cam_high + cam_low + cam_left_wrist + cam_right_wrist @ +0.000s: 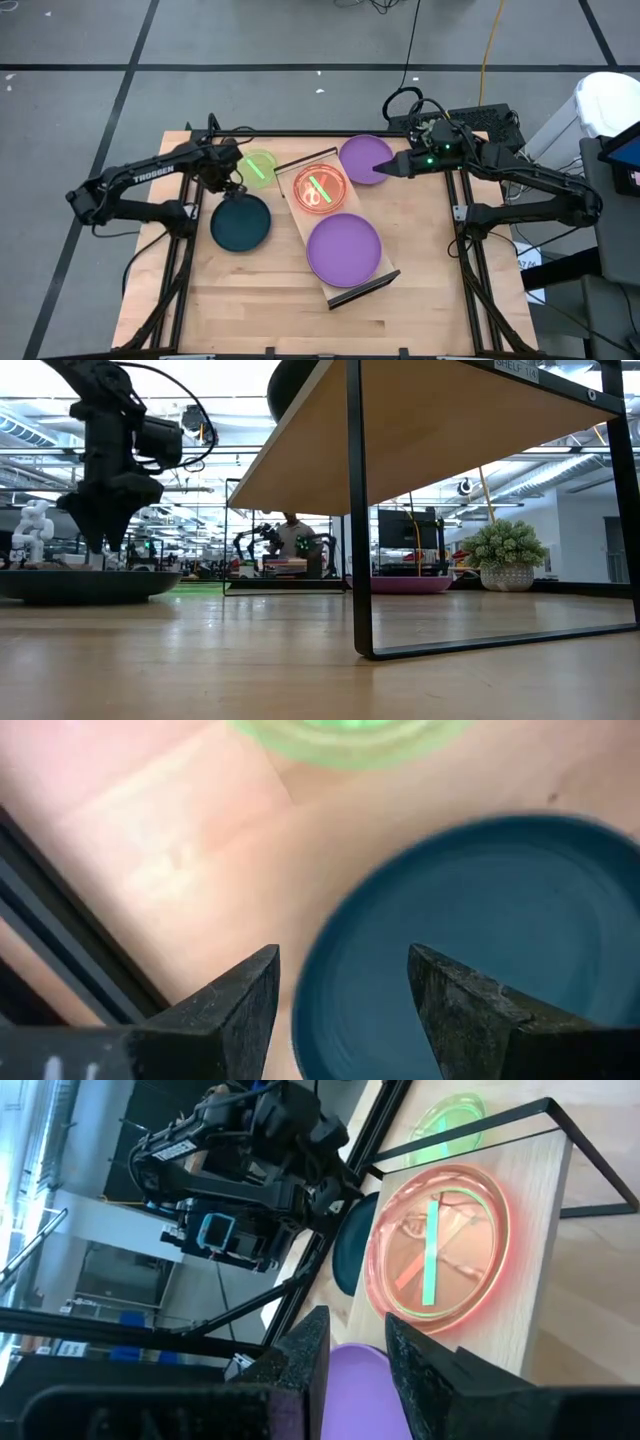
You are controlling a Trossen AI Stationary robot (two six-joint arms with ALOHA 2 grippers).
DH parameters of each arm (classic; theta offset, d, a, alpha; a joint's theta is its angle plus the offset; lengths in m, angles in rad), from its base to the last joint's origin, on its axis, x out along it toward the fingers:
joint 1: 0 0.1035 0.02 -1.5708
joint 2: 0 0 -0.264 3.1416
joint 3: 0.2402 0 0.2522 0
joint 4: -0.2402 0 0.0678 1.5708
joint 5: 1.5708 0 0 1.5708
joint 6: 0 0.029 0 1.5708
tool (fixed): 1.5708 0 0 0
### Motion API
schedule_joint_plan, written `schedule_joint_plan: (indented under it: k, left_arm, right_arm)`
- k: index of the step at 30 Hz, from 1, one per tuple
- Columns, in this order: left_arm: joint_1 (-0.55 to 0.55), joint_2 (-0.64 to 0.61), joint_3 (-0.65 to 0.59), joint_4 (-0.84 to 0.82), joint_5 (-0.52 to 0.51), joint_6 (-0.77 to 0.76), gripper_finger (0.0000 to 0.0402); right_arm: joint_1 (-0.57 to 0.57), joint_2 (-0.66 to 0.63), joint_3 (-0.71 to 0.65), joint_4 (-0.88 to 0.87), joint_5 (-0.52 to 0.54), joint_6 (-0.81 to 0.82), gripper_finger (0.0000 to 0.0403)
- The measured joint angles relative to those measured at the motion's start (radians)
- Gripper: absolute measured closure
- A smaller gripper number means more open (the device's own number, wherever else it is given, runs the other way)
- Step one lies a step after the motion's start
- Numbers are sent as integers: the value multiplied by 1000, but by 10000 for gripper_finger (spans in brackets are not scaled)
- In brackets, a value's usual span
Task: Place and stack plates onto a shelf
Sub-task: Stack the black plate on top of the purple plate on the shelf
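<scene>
The shelf (389, 262) stands slantwise mid-table and carries a purple plate (343, 250) and a pink-red plate (320, 187) with green streaks showing in it. A second purple plate (362, 156) lies on the table beside the shelf's far end, with my right gripper (386, 168) empty, high above it. A dark teal plate (241, 222) and a green plate (258, 167) lie flat on the table to the left. My left gripper (232, 188) points down, open, just above the teal plate's far rim (305, 990). One finger stands over the plate and the other over the table. My right gripper holds nothing between its two fingers. The fingers come from the table's right side, slanting a little downward. The second purple plate lies flat on the table below them.
The shelf is a raised board on thin black legs (357, 510), with open room beneath it. Bare tabletop (250, 300) lies toward the near edge. Black frame rails run along the table's left edge (70, 920). In the right wrist view the left arm (250, 1170) shows beyond the shelf.
</scene>
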Motion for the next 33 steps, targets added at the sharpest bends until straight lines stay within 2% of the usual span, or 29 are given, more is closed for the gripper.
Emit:
schedule_joint_plan:
  k: [7, 12, 33]
  left_arm:
    - [83, 19, -2, 15, 3, 151, 177]
    - [104, 75, -2, 16, 56, 262, 177]
    - [104, 264, -2, 60, 66, 273, 177]
  right_arm:
    - [0, 0, 0, -9, 0, -4, 316]
    - [0, 0, 0, -13, 0, -14, 316]
    - [0, 0, 0, -36, 1, -37, 316]
